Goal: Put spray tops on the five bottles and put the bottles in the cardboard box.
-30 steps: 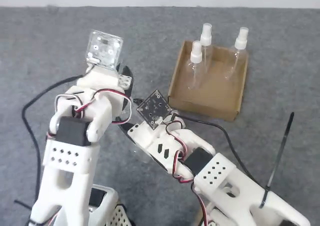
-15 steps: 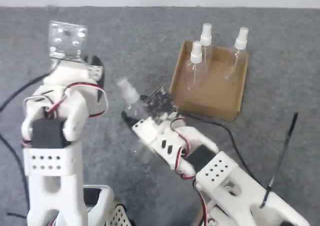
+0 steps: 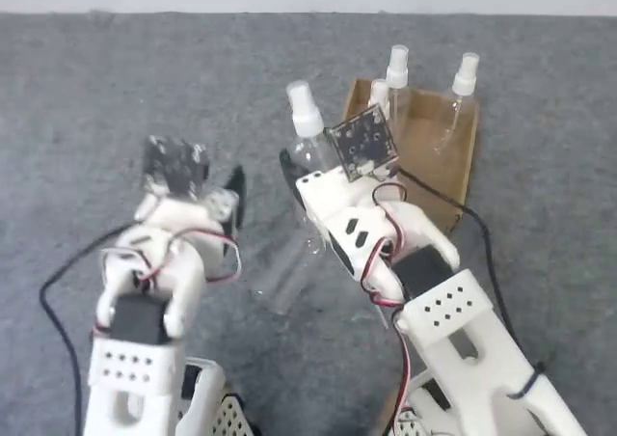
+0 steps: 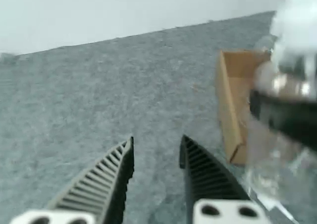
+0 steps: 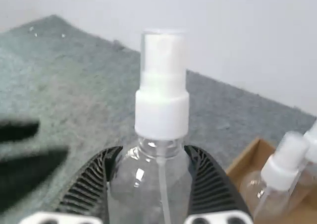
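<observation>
Cardboard box [image 3: 469,161], toward the far edge of the counter [image 3: 116,69], holds three capped bottles [image 3: 397,69]; right claw [image 5: 151,159] grips a fourth capped bottle [image 5: 161,105] just beside it; left claw [image 4: 157,143] gapes empty. Two bottles apparently remain unboxed.

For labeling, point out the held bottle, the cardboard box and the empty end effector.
held bottle [image 5: 148,164], right wrist view, clear shoulder.
cardboard box [image 3: 469,166], high view, side wall.
empty end effector [image 4: 157,139], left wrist view, between fingertips.

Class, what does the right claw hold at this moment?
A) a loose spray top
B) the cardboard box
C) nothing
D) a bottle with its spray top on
D: the right claw grips a clear bottle, white spray top fitted on its neck.
</observation>
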### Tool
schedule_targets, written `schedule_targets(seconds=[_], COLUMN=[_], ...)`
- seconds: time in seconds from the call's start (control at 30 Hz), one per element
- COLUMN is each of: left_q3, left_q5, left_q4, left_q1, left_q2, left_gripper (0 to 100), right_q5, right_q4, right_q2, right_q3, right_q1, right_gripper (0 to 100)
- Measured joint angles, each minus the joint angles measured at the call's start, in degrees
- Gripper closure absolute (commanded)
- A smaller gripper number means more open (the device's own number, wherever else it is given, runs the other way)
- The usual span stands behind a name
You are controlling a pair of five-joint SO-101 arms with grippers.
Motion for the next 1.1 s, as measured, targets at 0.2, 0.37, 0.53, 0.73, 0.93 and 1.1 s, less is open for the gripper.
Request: schedule_targets(seconds=[0.2, 0.37, 0.53, 0.73, 0.93, 1.1], left_q3=[8.9, 12.9, 13.5, 14.2, 14.2, 14.2], left_q5=[0.2, 0.2, 0.3, 0.3, 0.3, 0.3], left_q4=[-0.3, -0.3, -0.3, -0.3, -0.3, -0.3], left_q1=[5.5, 6.2, 6.2, 6.4, 6.4, 6.4], left_q2=[-11.0, -16.4, -17.6, -17.8, -17.8, -17.8], left_gripper=[71, 69, 69, 69, 69, 69], right_q5=[0.0, 0.0, 0.0, 0.0, 0.0, 0.0], right_q4=[4.5, 8.8, 15.3, 22.7, 24.9, 25.0], right_q2=[8.1, 16.2, 16.9, 15.6, 11.3, 11.1], right_q3=[-10.9, -18.1, -22.9, -24.0, -24.1, -24.1], right_q1=[0.0, -2.5, -7.4, -8.2, -8.2, -8.1], right_gripper=[99.2, 99.2, 99.2, 99.2, 99.2, 99.2])
